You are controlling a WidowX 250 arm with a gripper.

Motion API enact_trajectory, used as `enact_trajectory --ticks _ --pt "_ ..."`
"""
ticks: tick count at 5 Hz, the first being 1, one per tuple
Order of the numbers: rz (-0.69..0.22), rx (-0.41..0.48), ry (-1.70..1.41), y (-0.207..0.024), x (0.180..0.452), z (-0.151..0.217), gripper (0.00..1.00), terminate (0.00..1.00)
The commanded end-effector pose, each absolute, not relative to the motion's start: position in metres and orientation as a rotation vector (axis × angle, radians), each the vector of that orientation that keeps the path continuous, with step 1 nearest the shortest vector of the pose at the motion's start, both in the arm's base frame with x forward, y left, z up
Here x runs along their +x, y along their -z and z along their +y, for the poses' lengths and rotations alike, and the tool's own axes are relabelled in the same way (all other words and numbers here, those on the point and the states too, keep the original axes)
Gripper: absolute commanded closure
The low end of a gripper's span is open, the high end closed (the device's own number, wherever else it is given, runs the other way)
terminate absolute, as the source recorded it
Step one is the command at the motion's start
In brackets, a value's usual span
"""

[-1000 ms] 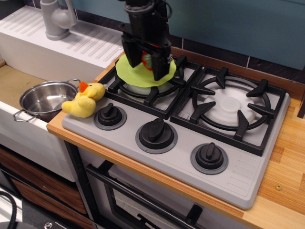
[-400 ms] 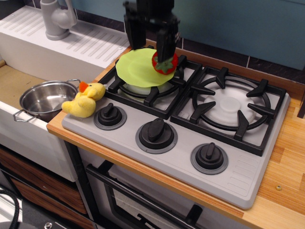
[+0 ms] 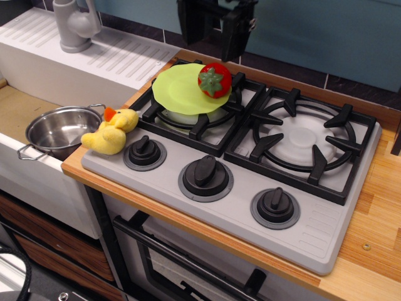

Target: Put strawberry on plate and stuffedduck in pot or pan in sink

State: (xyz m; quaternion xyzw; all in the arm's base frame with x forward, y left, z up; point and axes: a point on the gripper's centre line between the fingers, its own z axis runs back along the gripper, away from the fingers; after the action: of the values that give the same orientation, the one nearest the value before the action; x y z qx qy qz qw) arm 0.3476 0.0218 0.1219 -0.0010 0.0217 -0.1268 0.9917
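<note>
The red strawberry [image 3: 214, 79] with its green cap lies on the right part of the lime-green plate [image 3: 182, 88], which rests on the back left burner. My gripper [image 3: 213, 34] is raised above the plate, open and empty, its top cut off by the frame. The yellow stuffed duck [image 3: 111, 132] lies on the stove's front left corner by the counter edge. The steel pot [image 3: 59, 130] stands empty in the sink [image 3: 19, 110], just left of the duck.
A grey stove [image 3: 250, 188] with black grates and three knobs [image 3: 205, 171] fills the middle. A grey faucet [image 3: 75, 25] stands on the ribbed white drainboard [image 3: 119, 56] at the back left. Wooden counter [image 3: 382, 207] lies to the right.
My gripper opened, let go of the strawberry on the plate, and rose up and slightly to the right. The duck and pot have not moved.
</note>
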Motion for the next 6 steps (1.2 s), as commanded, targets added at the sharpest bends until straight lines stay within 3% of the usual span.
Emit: enact_trajectory --ticks 1,2,4,6 --pt "-0.043 0.018 0.259 -0.15 0.355 0.021 0.0 0.0" --pt "-0.043 0.018 0.259 -0.15 0.355 0.021 0.0 0.0" --pt "-0.149 0.081 0.238 -0.155 0.322 0.061 0.0 0.0" --pt "-0.249 0.073 0.227 -0.152 0.303 0.089 0.0 0.0"
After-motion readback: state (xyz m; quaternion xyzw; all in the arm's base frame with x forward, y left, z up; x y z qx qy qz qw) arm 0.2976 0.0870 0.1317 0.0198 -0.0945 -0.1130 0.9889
